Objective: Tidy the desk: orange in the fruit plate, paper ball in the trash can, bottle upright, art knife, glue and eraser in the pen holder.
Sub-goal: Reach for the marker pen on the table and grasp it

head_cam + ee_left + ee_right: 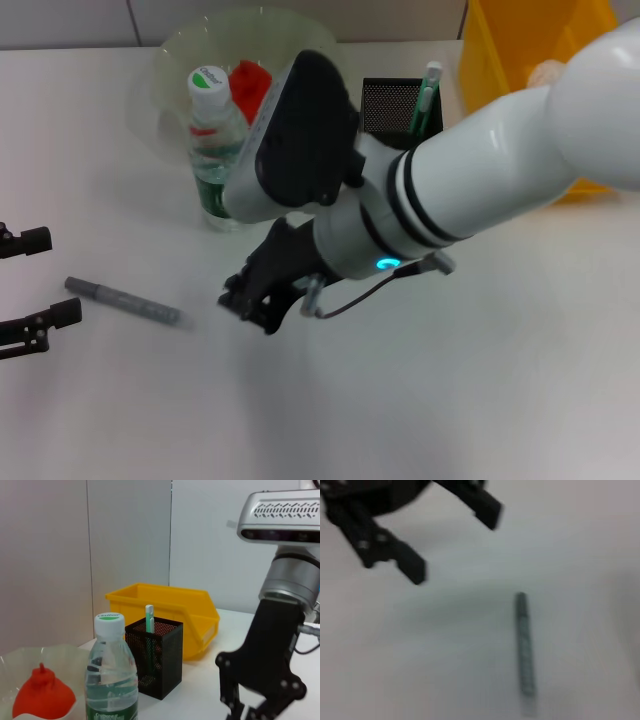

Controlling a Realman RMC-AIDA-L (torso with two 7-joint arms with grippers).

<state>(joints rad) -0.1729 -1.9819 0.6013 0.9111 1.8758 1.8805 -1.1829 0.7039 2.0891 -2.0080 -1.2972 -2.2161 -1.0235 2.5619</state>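
The grey art knife (125, 300) (525, 650) lies flat on the desk at the left. My right gripper (255, 308) (245, 712) hovers nearly closed just right of it, holding nothing. My left gripper (40, 280) (452, 542) waits open at the left edge, just beyond the knife's other end. The bottle (215, 150) (111, 680) stands upright in front of the fruit plate (175, 60) (15, 662), which holds the orange (250, 85) (42, 695). The green glue (430, 95) (149, 625) stands in the pen holder (390, 105) (157, 660). The paper ball (548, 72) lies in the trash can (510, 45) (175, 607). The eraser is out of view.
My right arm (470, 190) stretches across the middle of the desk from the right, hiding part of the fruit plate and pen holder. The white desk surface (400, 400) runs toward the front edge.
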